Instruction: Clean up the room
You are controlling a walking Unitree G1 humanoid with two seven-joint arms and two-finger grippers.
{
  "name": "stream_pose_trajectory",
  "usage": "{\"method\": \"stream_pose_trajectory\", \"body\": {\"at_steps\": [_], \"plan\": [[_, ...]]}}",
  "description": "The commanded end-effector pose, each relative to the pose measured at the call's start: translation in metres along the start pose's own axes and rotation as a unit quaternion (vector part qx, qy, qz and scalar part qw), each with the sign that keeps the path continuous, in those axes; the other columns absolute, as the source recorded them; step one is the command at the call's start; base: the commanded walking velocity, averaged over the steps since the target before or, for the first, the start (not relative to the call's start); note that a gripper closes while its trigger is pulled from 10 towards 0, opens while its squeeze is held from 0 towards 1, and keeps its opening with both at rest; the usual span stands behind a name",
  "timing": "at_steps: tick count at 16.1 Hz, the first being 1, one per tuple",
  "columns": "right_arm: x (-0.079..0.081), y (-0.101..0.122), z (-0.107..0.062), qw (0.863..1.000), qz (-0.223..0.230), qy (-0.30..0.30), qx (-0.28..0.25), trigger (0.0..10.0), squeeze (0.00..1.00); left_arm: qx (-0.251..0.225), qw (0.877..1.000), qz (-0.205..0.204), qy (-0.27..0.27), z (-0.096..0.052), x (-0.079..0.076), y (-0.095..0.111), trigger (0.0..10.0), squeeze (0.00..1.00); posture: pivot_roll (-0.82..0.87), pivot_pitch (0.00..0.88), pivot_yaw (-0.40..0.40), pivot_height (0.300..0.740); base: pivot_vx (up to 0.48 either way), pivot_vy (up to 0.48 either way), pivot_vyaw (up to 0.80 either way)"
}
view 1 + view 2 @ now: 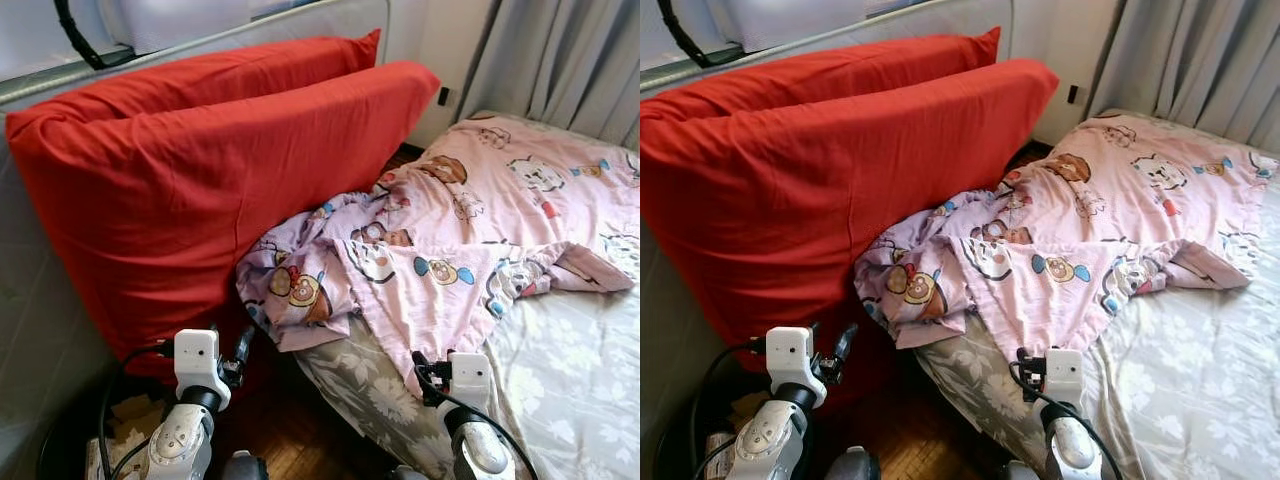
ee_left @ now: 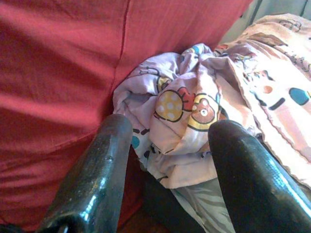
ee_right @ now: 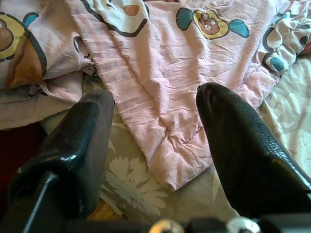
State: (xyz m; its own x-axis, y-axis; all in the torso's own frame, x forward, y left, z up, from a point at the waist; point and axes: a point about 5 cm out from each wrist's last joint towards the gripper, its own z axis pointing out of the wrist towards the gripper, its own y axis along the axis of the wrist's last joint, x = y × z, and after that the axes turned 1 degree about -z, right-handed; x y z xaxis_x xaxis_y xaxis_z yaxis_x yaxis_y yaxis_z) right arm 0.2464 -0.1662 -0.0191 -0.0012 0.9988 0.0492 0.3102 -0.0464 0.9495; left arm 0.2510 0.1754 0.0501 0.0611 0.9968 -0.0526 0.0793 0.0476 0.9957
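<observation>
A pink quilt (image 1: 470, 230) printed with cartoon animals lies rumpled across the bed (image 1: 570, 370). Its bunched corner (image 2: 180, 107) hangs over the bed's edge beside two big red cushions (image 1: 200, 170) that lean on the left wall. My left gripper (image 2: 170, 128) is open and low over the floor gap, pointing at that bunched corner without touching it. My right gripper (image 3: 155, 97) is open just above the bed's near edge, where a flap of the quilt (image 3: 160, 131) lies on the grey flowered sheet (image 3: 131, 179). Nothing is between either pair of fingers.
A narrow strip of dark wooden floor (image 1: 290, 425) runs between the cushions and the bed. Crumpled paper and cables (image 1: 125, 420) sit at the lower left. Grey curtains (image 1: 560, 60) hang behind the bed. A wall socket (image 1: 442, 96) is at the far corner.
</observation>
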Motion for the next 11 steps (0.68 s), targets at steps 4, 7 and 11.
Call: {"method": "stream_pose_trajectory", "body": {"at_steps": [4,7,11], "plan": [[0.0015,-0.0033,0.002,1.0,-0.007,0.001,0.019,10.0,0.0,0.002,1.0,-0.005,-0.007,0.0011,-0.0014,0.002,10.0,0.0,0.03,0.026,-0.006,0.65,0.0,0.0,0.0],[0.0012,-0.0018,0.001,1.0,-0.001,0.0,0.005,10.0,0.0,0.005,1.0,-0.004,-0.008,0.0016,-0.0014,0.0012,10.0,0.0,0.03,0.027,-0.004,0.63,0.0,0.0,0.0],[0.0008,-0.0019,0.0014,1.0,0.001,0.0,0.006,10.0,0.0,0.005,1.0,-0.002,-0.011,0.002,-0.0019,0.0015,10.0,0.0,0.03,0.027,-0.003,0.63,0.0,0.0,0.0]]}}
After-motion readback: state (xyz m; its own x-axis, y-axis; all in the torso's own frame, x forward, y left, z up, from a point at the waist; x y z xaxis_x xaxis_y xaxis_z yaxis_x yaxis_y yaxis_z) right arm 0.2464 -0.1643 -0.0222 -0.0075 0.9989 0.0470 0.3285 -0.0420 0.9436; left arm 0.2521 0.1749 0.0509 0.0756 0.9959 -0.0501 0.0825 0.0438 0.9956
